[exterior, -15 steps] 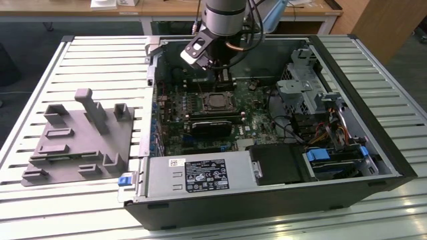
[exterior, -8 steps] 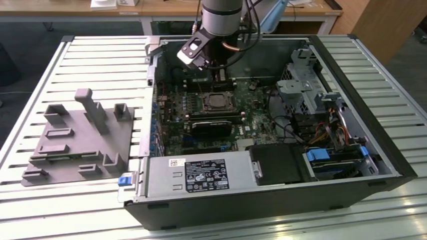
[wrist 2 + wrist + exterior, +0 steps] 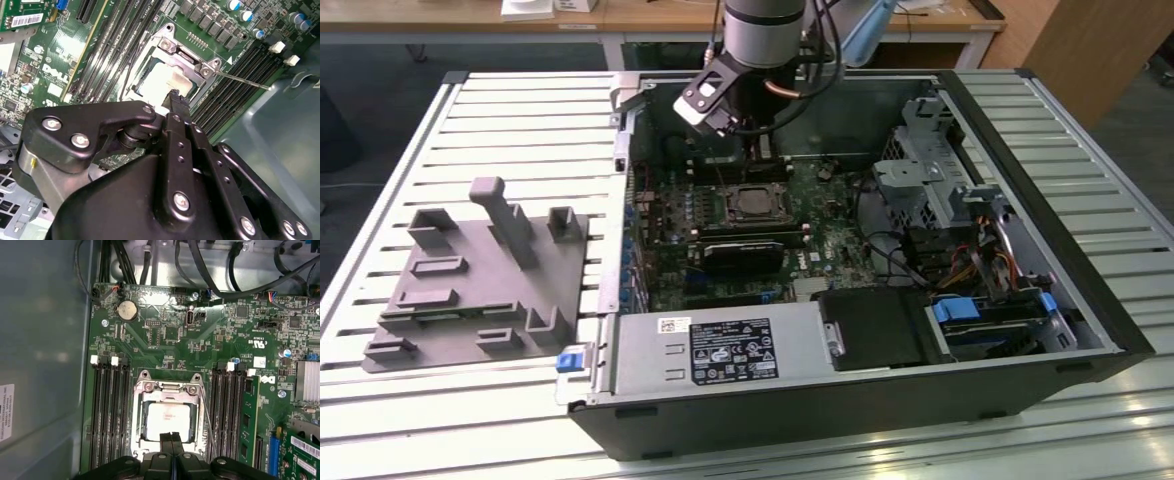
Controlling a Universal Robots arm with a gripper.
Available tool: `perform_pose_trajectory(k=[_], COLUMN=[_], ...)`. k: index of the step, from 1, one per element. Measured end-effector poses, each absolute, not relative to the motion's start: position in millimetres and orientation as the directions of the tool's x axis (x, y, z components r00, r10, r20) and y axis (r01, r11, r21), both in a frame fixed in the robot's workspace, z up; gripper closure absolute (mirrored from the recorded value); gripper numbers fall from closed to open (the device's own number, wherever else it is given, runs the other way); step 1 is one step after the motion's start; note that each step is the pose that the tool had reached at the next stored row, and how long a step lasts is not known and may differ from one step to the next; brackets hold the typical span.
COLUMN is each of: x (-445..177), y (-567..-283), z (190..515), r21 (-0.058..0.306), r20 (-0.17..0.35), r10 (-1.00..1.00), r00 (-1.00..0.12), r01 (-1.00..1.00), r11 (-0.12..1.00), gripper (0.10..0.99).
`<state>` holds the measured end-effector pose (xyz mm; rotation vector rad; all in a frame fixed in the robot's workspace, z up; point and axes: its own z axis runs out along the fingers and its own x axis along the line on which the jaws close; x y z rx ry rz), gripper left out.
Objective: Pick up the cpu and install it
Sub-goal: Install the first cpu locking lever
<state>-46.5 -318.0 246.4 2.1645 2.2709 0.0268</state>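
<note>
The cpu [image 3: 168, 421] is a pale silver square lying flat in the motherboard socket, framed by the socket's metal plate [image 3: 170, 388]. In the exterior view the cpu [image 3: 750, 202] sits mid-board inside the open computer case. My gripper [image 3: 171, 436] hangs just above the cpu's edge, its two black fingers pressed together with nothing between them. The second wrist view looks along the gripper [image 3: 174, 96] to the cpu [image 3: 162, 80] just beyond its tip. In the exterior view the gripper [image 3: 755, 152] reaches down from the arm at the back of the case.
Memory slots [image 3: 107, 410] flank the socket on both sides, and a thin wire lever [image 3: 207, 425] runs beside it. A black card [image 3: 743, 252] lies in front of the socket. A grey tray [image 3: 474, 285] with upright fixtures stands on the slatted table at the exterior view's left.
</note>
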Motion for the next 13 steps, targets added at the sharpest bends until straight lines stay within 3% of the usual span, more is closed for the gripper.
perform_pose_trajectory(k=[13], x=[-46.5], y=[-318.0], z=[257.1], r21=[0.015], r20=[0.009], r10=[0.999], r00=[-0.046], r01=[0.999], r11=[0.046], gripper=[0.980])
